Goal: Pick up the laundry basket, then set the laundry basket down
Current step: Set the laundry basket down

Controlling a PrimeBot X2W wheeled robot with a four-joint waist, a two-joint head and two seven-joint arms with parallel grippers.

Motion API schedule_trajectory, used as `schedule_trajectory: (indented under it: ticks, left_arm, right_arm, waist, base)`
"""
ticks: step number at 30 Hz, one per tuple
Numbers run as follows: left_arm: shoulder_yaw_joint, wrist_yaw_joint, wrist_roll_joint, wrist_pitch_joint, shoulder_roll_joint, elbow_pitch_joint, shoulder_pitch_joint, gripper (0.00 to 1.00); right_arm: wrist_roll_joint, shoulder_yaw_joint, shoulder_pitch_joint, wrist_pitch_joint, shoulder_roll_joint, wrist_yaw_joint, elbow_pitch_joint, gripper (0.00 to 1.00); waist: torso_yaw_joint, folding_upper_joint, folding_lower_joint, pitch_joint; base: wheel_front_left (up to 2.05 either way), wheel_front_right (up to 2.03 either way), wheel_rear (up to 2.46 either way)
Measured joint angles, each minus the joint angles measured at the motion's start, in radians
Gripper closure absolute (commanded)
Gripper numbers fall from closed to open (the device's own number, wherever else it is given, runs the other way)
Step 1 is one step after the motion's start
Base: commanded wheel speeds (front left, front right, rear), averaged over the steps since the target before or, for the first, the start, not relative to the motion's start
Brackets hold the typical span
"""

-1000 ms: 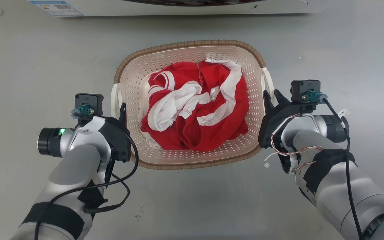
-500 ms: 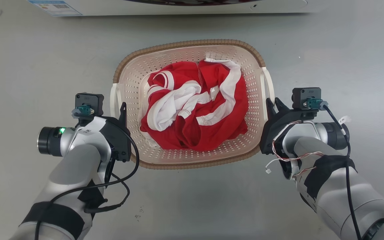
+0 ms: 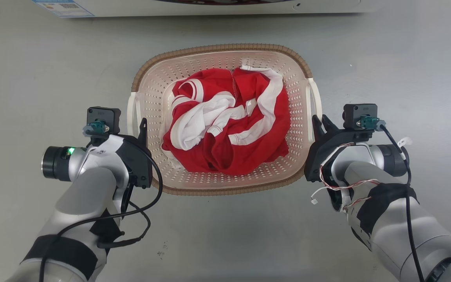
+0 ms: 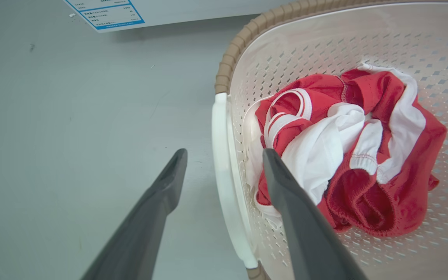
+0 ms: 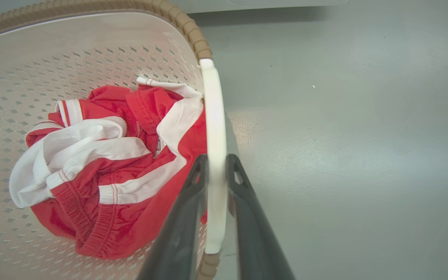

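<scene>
You have the laundry basket (image 3: pixel 225 51) lying on the grey floor (image 3: pixel 33 58) between your two arms, its far rim near the white washer (image 3: pixel 327 6) that runs along the top edge of the head view; a crumpled red and white garment (image 3: pixel 225 145) lies heaped in the middle of its perforated bottom; whether the base has left the floor you cannot tell from these views. Your left gripper (image 4: pixel 224 155) stands with its fingers spread wide, straddling the white left handle (image 4: pixel 220 128); the outer finger (image 4: pixel 161 194) hangs over bare floor just beside the handle, the inner finger (image 4: pixel 286 194) reaches over the basket's wall above the edge of the garment, and a gap shows between each finger and the handle. Your right gripper (image 5: pixel 217 159) is pinched on the white right handle (image 5: pixel 213 109), one dark finger pressed against the inside face and the other against the outside face, about the middle of the handle, well away from where the brown woven rim takes up again. In the left wrist view a blue-bordered label (image 4: pixel 107 13) shows on the washer's front, well apart from the basket's corner; in the head view both pale forearms come up from the lower corners, one to each short side of the basket.
</scene>
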Motion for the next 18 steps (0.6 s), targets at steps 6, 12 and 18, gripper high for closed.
schedule_trajectory:
  ticks: [6, 12, 18]
  left_arm:
    - [0.000, 0.000, 0.000, -0.003, 0.003, 0.002, -0.004, 0.00]
    - [0.000, 0.000, 0.000, -0.004, 0.009, 0.004, -0.003, 0.00]
    - [-0.001, 0.000, 0.000, -0.004, 0.003, 0.005, -0.003, 0.00]
  right_arm:
    - [0.006, 0.002, 0.001, 0.001, 0.000, 0.000, -0.009, 1.00]
    - [0.009, 0.005, 0.027, 0.011, 0.000, 0.000, -0.017, 1.00]
    - [0.015, 0.005, 0.034, 0.007, 0.000, 0.000, -0.020, 0.00]
  waist:
    - [-0.004, 0.0001, 0.0001, -0.004]
    - [-0.011, 0.0001, 0.0003, -0.021]
    - [-0.013, 0.0001, 0.0002, -0.042]
  base:
    - [0.00, 0.00, 0.00]
    - [0.00, 0.00, 0.00]
    - [0.00, 0.00, 0.00]
